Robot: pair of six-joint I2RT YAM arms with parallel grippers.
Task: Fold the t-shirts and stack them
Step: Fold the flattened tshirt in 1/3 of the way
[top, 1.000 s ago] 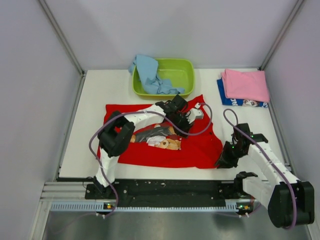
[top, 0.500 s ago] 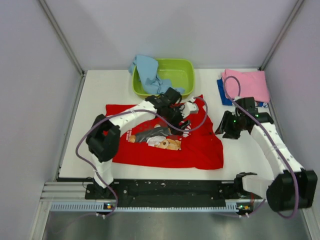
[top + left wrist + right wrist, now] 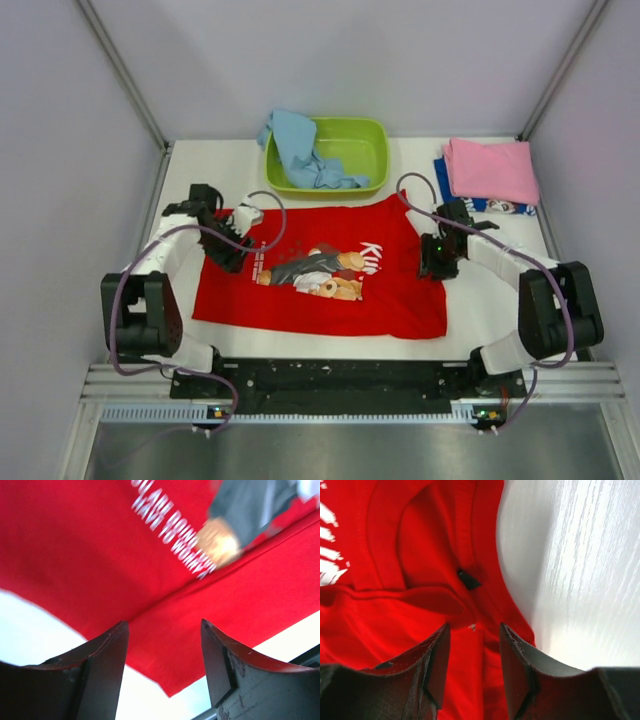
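A bright red t-shirt (image 3: 330, 300) with a teddy-bear print lies spread flat on the white table (image 3: 180, 180). Over its left edge hovers my left gripper (image 3: 232, 260), open; in the left wrist view (image 3: 164, 625) a corner of the red cloth (image 3: 100, 555) shows below the gap and nothing is held. My right gripper (image 3: 432, 268) stands open above the shirt's right edge. In the right wrist view (image 3: 475, 626) the folded red hem (image 3: 420, 600) lies under it, ungripped. A light blue t-shirt (image 3: 298, 148) hangs from the basin. A folded pink t-shirt (image 3: 490, 168) rests on a dark blue one (image 3: 452, 198).
The lime green basin (image 3: 375, 135) stands at the back centre, just behind the red shirt. The pink and dark blue stack sits at the back right near the wall. A black rail (image 3: 340, 375) runs along the table's near edge, between the arm bases.
Both grippers have opened and let go of the red shirt, which now lies flatter. The left gripper swung from the shirt's centre to its left edge; the right moved from front right to the right edge.
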